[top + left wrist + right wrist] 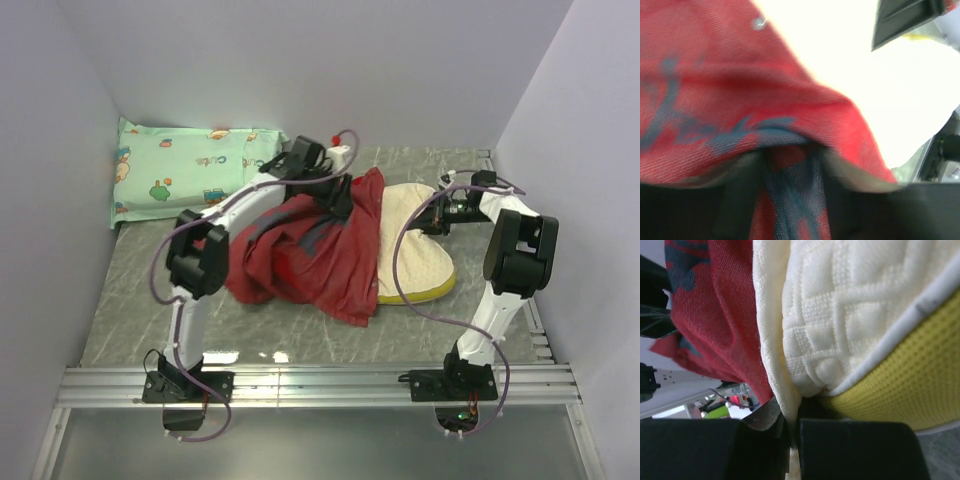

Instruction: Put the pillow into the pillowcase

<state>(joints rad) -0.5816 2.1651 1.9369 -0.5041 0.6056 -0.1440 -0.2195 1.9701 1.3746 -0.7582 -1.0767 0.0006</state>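
The red pillowcase (310,250) lies crumpled mid-table, its dull red side with grey blotches up. My left gripper (335,195) is half open at its upper edge; the left wrist view shows red fabric (790,170) between the fingers. The cream-white pillow (412,250) with its yellow edge band lies to the right, its left part under the pillowcase. My right gripper (432,215) is shut on the pillow's far edge; the right wrist view shows cream fabric (790,410) clamped between the fingers, the yellow band (900,385) beside it.
A mint-green pillow (190,175) with cartoon prints lies at the back left against the wall. White walls close the left, back and right sides. A metal rail (320,385) runs along the near edge.
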